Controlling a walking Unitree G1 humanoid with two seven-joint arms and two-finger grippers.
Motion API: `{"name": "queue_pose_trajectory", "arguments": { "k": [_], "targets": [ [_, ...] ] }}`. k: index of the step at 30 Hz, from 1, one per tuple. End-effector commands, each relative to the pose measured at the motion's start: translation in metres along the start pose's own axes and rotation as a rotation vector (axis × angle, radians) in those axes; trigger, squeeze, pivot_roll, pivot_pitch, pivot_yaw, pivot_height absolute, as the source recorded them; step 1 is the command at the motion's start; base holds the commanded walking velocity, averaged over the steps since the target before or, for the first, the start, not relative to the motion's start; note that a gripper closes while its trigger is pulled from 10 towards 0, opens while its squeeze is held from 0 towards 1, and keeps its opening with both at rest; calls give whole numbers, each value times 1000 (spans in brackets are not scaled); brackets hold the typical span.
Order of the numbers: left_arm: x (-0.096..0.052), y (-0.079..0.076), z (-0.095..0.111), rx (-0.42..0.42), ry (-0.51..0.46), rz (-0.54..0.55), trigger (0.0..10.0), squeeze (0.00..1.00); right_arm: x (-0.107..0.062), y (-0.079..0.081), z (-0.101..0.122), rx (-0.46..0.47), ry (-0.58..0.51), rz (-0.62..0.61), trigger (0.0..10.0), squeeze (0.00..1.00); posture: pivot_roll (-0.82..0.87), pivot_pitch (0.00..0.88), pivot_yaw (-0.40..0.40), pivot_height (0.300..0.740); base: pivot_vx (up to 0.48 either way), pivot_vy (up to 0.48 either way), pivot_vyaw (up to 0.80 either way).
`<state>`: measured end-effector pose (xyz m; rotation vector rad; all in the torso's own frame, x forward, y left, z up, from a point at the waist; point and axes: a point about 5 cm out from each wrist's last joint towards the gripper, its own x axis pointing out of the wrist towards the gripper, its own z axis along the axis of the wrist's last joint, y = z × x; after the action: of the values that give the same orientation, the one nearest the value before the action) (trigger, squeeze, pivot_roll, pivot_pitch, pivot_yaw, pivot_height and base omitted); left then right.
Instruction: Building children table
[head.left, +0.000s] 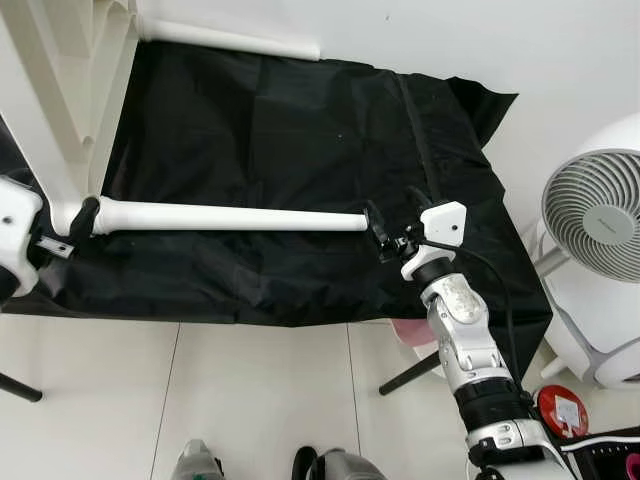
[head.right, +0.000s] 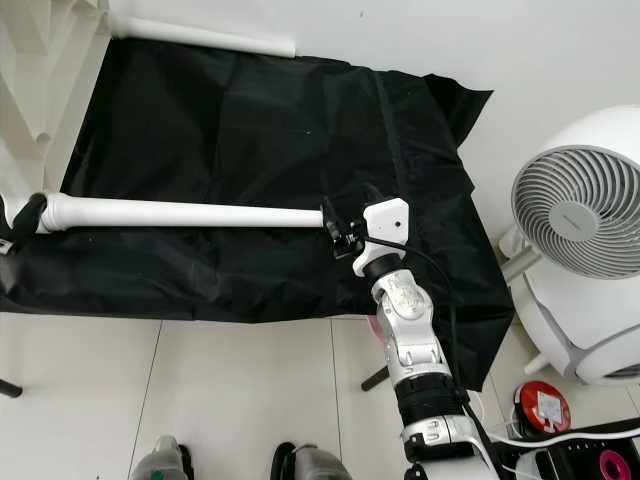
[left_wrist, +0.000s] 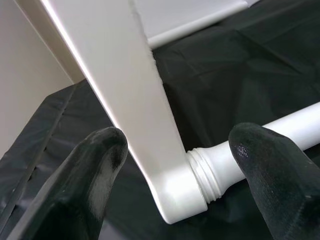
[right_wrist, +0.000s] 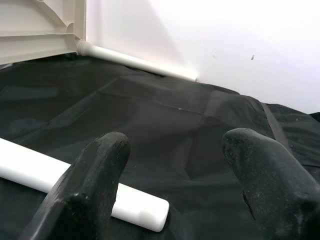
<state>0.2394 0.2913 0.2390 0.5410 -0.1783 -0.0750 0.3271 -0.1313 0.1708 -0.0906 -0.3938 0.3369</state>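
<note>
We have the white table leg (head.left: 232, 216) lying flat on the black cloth (head.left: 290, 120), its long axis running from 9 o'clock to 3 o'clock across the head views, and everything ahead turns on that line. Its threaded end sits at the 9 o'clock side, seated against the corner socket of the white table frame (head.left: 45, 110) — in the left wrist view the thread rings show right at the joint, so we judge it is not fully screwed home. Our left gripper (left_wrist: 175, 165) is at that joint with its fingers apart, one on each side of the corner, touching nothing that we can see. Our right gripper (head.left: 385, 232) sits at the free end of the leg, at 3 o'clock, fingers spread and clamped on nothing; the leg's blunt tip lies just beside one finger rather than between the two. So the right arm is nearer the end we would turn, and the left is nearer the thread. A second leg (head.left: 230, 38) lies at 12 o'clock by the wall, also joined to the frame, and a white fan (head.left: 596, 250) stands at 3 o'clock, well apart from the work.
</note>
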Motion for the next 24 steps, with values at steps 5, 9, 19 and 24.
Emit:
{"name": "queue_pose_trajectory", "arguments": {
  "k": [5, 9, 19, 24],
  "targets": [
    [-10, -30, 5, -214, -9, -89, 10000, 0, 0, 4, -4, 15, 12, 20, 10000, 0, 127, 142, -144, 740, 0, 0, 0],
    [-1, -53, -1, -334, 16, -105, 10000, 0, 4, 7, -4, 8, 33, 21, 10000, 0, 129, 136, -140, 740, 0, 0, 0],
    [25, -78, -8, -491, 58, -93, 10000, 0, 11, -7, 0, -33, 48, -106, 10000, 0, 117, 121, -123, 740, 0, 0, 0],
    [38, -83, -8, -568, 53, -54, 10000, 0, 9, -4, -5, -39, 57, -100, 10000, 0, 108, 108, -117, 740, 0, 0, 0]
  ]
}}
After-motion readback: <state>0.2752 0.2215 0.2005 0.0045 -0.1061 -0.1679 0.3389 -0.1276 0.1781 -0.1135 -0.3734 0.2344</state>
